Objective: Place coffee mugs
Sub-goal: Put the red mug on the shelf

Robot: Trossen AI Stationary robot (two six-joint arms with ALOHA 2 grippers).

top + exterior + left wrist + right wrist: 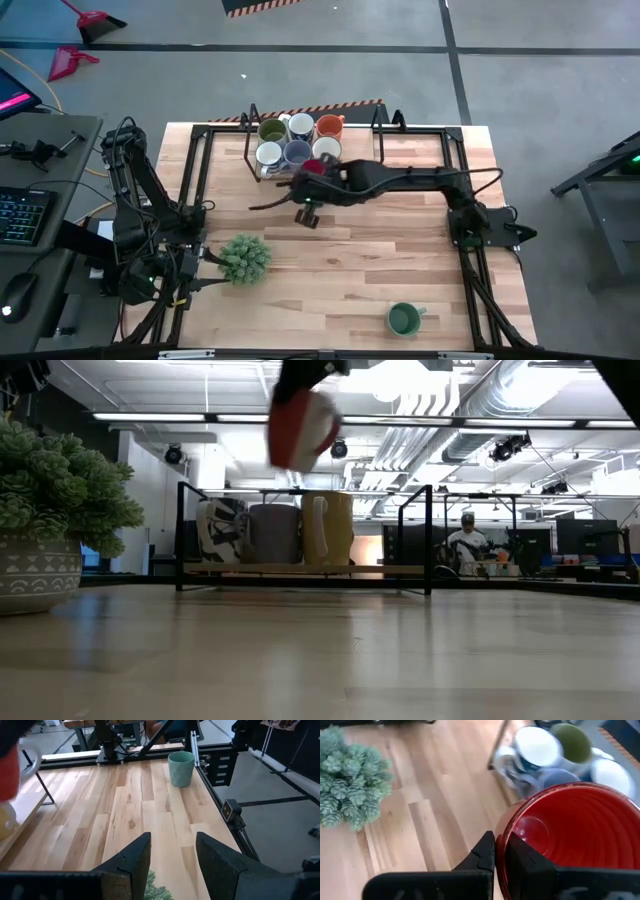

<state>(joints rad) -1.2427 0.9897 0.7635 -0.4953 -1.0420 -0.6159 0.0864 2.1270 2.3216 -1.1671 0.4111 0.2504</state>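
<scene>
My right gripper (499, 845) is shut on a red mug (316, 168) and holds it in the air beside the black rack (252, 140) at the table's far side. In the low view the red mug (303, 428) hangs above the rack's top. On the rack stand an olive green mug (271, 129), an orange mug (329, 126), a blue mug (296, 152) and three white mugs. A dark green mug (403, 319) stands upright near the table's near right corner. My left gripper (172, 857) waits open at the left, by the plant. My right gripper pinches the red mug's wall at the rim (504, 837), with one finger (525, 862) inside the mug and the other finger (482, 855) outside. The fingers slant down onto it from the table's right side. The mug is lifted clear of the table and tilted.
A bushy green plant (245, 257) in a patterned pot (35, 570) stands at the near left. A black frame (455, 160) runs along the table's sides. Bare wood (350, 260) lies between the rack and the dark green mug.
</scene>
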